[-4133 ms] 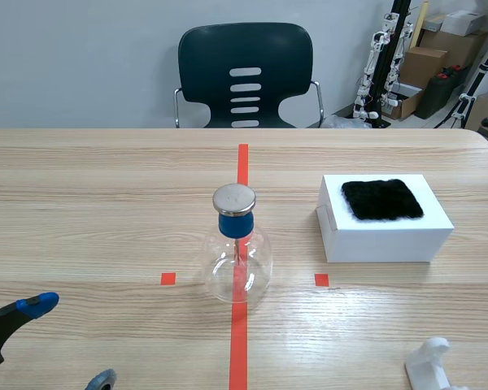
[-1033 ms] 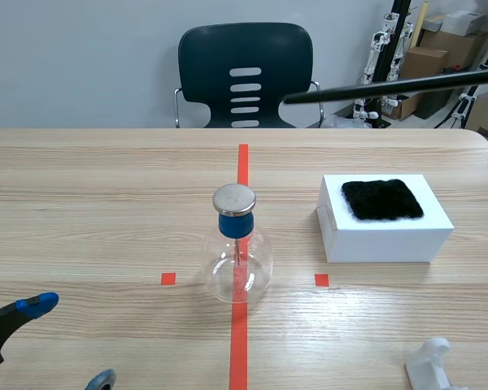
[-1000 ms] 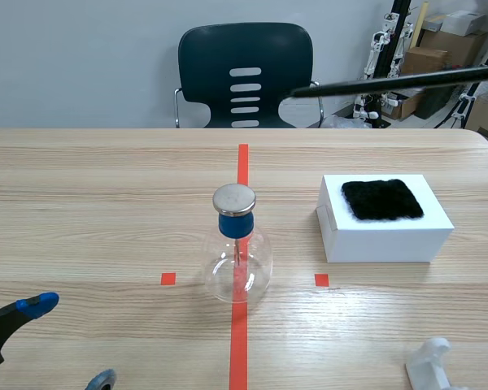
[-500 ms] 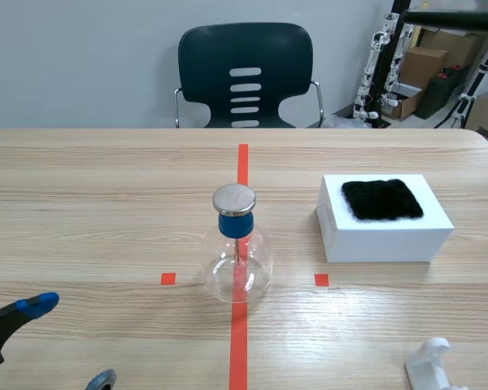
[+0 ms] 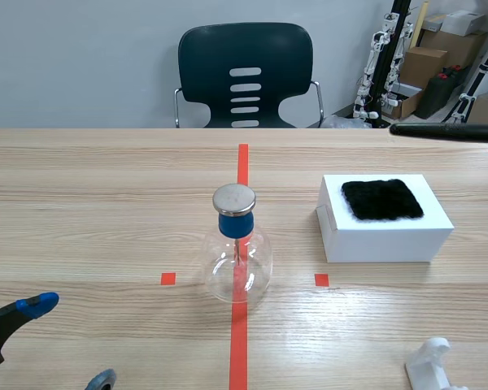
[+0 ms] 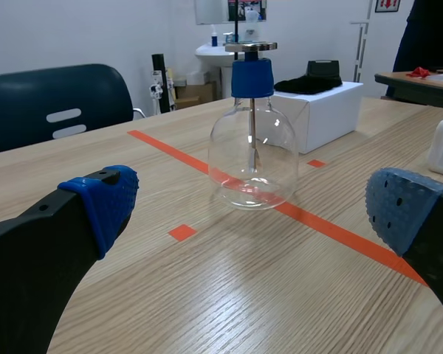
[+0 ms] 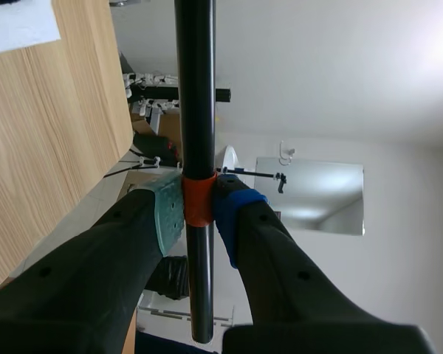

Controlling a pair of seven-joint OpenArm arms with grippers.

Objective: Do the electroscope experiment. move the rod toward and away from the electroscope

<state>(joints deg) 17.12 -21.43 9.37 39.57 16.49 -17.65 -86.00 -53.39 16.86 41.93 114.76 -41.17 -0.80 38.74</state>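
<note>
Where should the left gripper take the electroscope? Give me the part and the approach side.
Probably the blue collar under the metal disc, gripped level, coming from the robot's left. The electroscope stands upright; its glass bulb is wide, round and smooth, while the collar is narrow and straight-sided.

Overall light: bright, even and soft, coming from overhead; nothing throws a hard shadow on the table [image 5: 106, 203].
Shadows: faint, soft-edged ones sit at the base of the flask [image 5: 237, 268] and at the foot of the white box [image 5: 386, 236].
Glare: small highlights on the flask's glass and on its metal cap [image 5: 233, 197]; a pale sheen lies on the tabletop in the left wrist view.
Right wrist view: the wall [image 7: 369, 66] glows almost white, and the rod [image 7: 196, 110] stands dark against it.
</note>
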